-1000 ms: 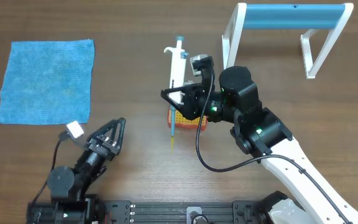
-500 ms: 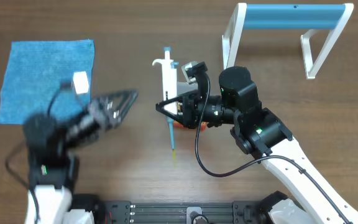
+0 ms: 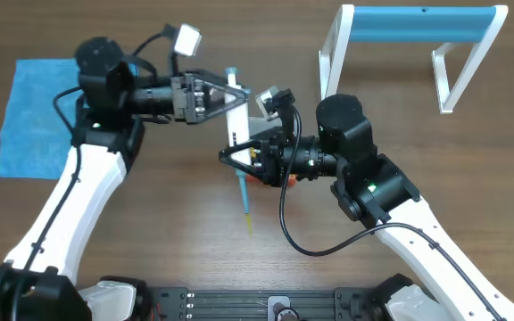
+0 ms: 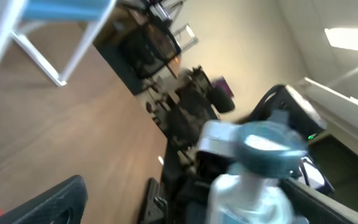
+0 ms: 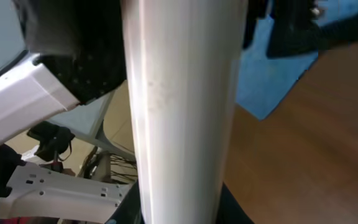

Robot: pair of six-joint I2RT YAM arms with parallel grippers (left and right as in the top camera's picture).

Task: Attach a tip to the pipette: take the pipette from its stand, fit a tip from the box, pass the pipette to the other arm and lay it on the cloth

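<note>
The white pipette [image 3: 236,120] with its blue plunger cap [image 3: 232,73] hangs over the table's middle, a yellow tip [image 3: 246,209] on its lower end. My right gripper [image 3: 235,153] is shut on its body, which stands close and upright in the right wrist view as a white pipette shaft [image 5: 179,112]. From the left, my left gripper [image 3: 224,96] is open at the pipette's upper end. In the left wrist view the blue cap [image 4: 267,148] sits between the open fingers [image 4: 48,205]. The blue cloth [image 3: 34,116] lies at the far left.
The orange tip box [image 3: 255,171] sits mostly hidden beneath the right gripper. A white and blue pipette stand [image 3: 418,22] rises at the back right. Bare wooden table [image 3: 168,232] stretches along the front.
My left arm swung up from the table's front left to the pipette's upper end. My right gripper carried the pipette slightly left, off the tip box.
</note>
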